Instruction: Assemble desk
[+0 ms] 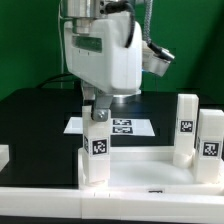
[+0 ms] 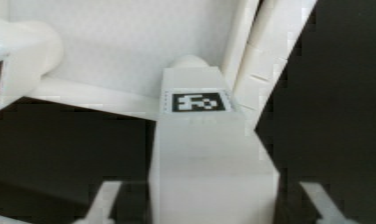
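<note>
The hand [image 1: 97,112] pinches 1 white tagged leg [image 1: 97,145] near its upper end, its fingers [image 2: 105,200] on either side of it in the wrist view. That leg stands upright in the tabletop [image 1: 140,170] corner at the exterior view's left. 2 more legs [image 1: 186,128] [image 1: 209,145] stand at the exterior view's right. Behind lies the marker board [image 1: 128,126] on the black worktop [image 1: 35,125].

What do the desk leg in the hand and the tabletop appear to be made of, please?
Leg: probably white plastic with a matte, slightly rough finish; uniform colour, soft edges, a printed tag on its face. Tabletop: seemingly the same white plastic, smooth; its raised rim looks moulded in one piece. The hand grips the leg; exact material stays uncertain.
</note>
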Robot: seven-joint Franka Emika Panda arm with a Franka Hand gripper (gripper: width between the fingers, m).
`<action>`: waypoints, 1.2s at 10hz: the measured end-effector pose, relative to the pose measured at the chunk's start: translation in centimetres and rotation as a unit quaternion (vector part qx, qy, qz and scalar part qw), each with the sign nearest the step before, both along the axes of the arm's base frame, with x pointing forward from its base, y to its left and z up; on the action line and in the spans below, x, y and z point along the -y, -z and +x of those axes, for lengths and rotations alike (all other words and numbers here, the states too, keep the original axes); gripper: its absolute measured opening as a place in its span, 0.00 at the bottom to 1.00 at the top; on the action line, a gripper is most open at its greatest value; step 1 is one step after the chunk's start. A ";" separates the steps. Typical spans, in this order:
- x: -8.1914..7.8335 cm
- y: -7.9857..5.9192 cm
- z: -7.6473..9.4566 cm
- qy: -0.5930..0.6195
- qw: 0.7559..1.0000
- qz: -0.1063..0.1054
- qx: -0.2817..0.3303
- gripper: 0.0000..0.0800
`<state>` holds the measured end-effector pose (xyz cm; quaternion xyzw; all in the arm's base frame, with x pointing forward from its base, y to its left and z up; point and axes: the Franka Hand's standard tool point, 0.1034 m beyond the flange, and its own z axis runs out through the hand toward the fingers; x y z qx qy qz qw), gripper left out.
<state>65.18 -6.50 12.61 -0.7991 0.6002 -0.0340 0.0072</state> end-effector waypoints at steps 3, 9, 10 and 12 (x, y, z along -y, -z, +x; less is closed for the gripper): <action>0.0 0.0 0.0 -0.050 0.999 -0.003 -0.002 0.59; -1.2 0.2 0.1 -0.355 0.935 -0.028 -0.009 0.81; -1.2 0.2 0.2 -0.396 0.918 -0.031 -0.010 0.81; -1.0 0.2 0.1 -0.478 0.877 -0.036 -0.013 0.81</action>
